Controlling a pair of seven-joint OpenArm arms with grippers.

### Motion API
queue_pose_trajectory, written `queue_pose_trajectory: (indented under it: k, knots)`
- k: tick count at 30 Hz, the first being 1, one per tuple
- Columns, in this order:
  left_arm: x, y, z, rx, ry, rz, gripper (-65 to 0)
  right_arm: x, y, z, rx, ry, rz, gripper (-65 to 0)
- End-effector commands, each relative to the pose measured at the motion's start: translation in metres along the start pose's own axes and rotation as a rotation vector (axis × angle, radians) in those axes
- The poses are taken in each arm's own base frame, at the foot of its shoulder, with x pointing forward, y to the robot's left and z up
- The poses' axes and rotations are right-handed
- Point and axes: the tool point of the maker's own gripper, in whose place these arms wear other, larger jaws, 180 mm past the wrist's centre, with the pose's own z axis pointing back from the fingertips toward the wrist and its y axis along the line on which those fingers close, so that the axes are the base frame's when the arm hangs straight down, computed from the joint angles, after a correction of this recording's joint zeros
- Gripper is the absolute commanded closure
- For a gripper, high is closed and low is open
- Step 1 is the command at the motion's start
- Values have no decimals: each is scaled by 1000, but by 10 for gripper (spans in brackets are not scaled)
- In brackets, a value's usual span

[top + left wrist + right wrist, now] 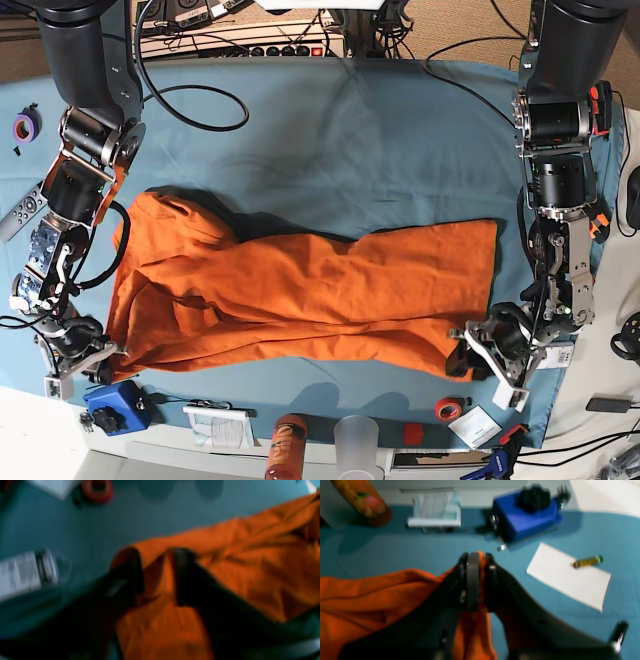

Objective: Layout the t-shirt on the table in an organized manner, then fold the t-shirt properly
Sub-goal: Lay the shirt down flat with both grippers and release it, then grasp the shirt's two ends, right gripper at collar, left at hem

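The orange t-shirt [300, 300] lies spread lengthwise across the teal table [350, 150], wrinkled and bunched at its left end. My left gripper [478, 352] is at the shirt's lower right corner. In the blurred left wrist view its fingers [132, 567] stand apart over the t-shirt [250, 562], open, with cloth lying between them. My right gripper [95, 352] is at the lower left corner. In the right wrist view that gripper [477, 555] is shut on a fold of the t-shirt [370, 597], with cloth showing between the pads.
Near the right gripper are a blue box [525, 517], a white sheet [567, 577] with a small yellow battery [587, 561], and a white packet [435, 512]. A bottle [288, 445] and clear cup [357, 440] stand at the front edge. A red tape roll [96, 490] lies near the left gripper.
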Motion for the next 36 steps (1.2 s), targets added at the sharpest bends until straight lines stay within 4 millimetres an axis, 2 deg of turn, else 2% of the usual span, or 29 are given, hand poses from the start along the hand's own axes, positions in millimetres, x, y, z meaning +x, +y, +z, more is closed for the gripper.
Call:
queue_pose_trajectory:
  k: [1,10,15,18,20,23,27,30,33,36]
  knots:
    - [37,0,4,-1,-94,-25,-325,48,-12,7,-22,-126,1,-114]
    - [39,12,3,65,-62,0,-326,96,-41,23,-95,-230,1,-121]
    - [27,10,9,59,43,-8,-319,94,-48,31,-72,-167,-50,-121]
    - [37,5,25,16,36,7,-288,96,-39,43,2,-160,-75,-121]
    - [45,4,43,-19,17,41,-279,101,-36,58,58,-199,-105,-121]
    - [56,15,75,-25,-21,96,-279,102,-43,86,76,-251,-149,-121]
    - [53,43,124,-5,-94,135,-279,84,-61,117,26,-242,-165,-121]
    - [32,67,153,33,-79,168,-279,63,-73,136,-38,-218,-162,-121]
    - [6,80,173,59,-9,176,-279,34,-83,151,-96,-159,-169,-121]
    - [-15,87,186,77,46,181,-279,-7,-85,157,-115,-39,-176,-124]
